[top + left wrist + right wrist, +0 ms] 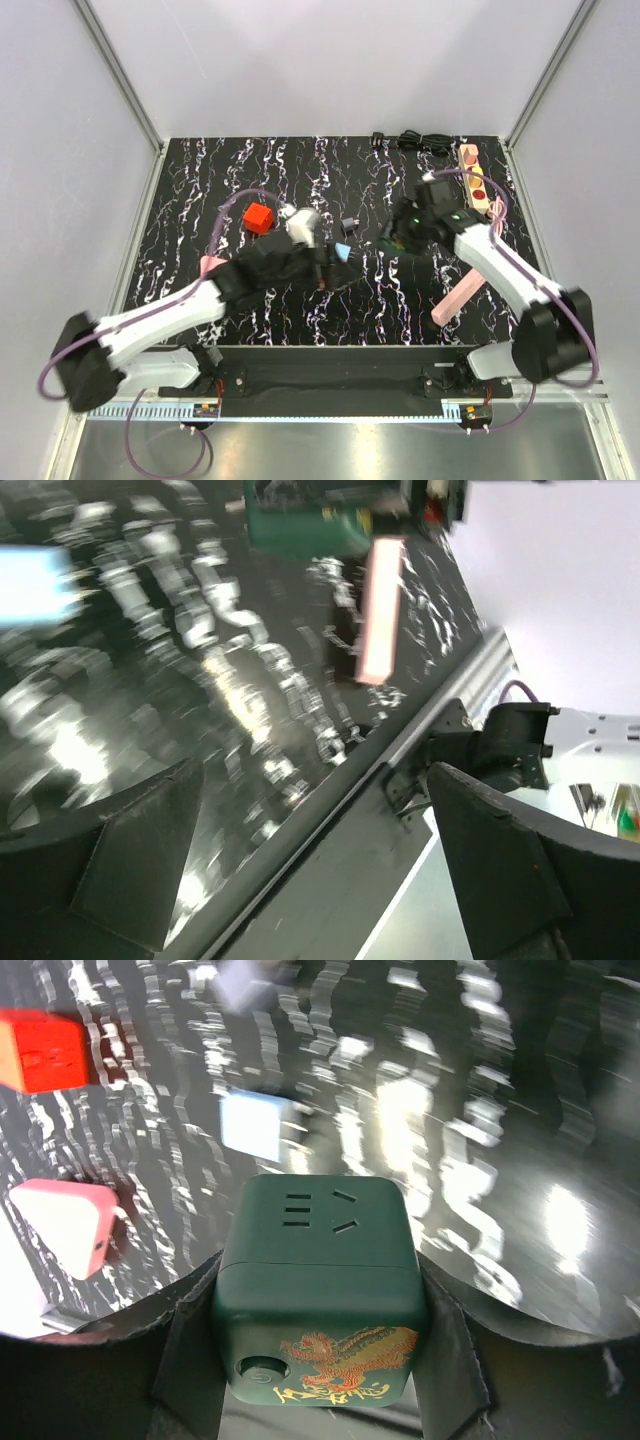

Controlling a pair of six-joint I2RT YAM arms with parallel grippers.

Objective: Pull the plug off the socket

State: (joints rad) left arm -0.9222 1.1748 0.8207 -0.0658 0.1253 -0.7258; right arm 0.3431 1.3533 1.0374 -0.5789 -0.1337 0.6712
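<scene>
The socket, a long beige strip (477, 180) with red round outlets, lies at the back right of the table. I cannot make out a plug in it. A black cable with a plug (408, 141) lies along the back edge beside it. My right gripper (402, 236) (318, 1345) is shut on a dark green cube socket (398, 238) (318, 1290) with a gold dragon, left of the strip. My left gripper (330, 266) (320, 865) is open and empty over the table's middle.
A pink bar (455, 297) (380, 610) lies front right. A red cube (259, 217) (40, 1052), a light blue block (343, 252) (255, 1125), a small black plug (349, 223) and a pink block (211, 265) (65, 1225) lie left of centre.
</scene>
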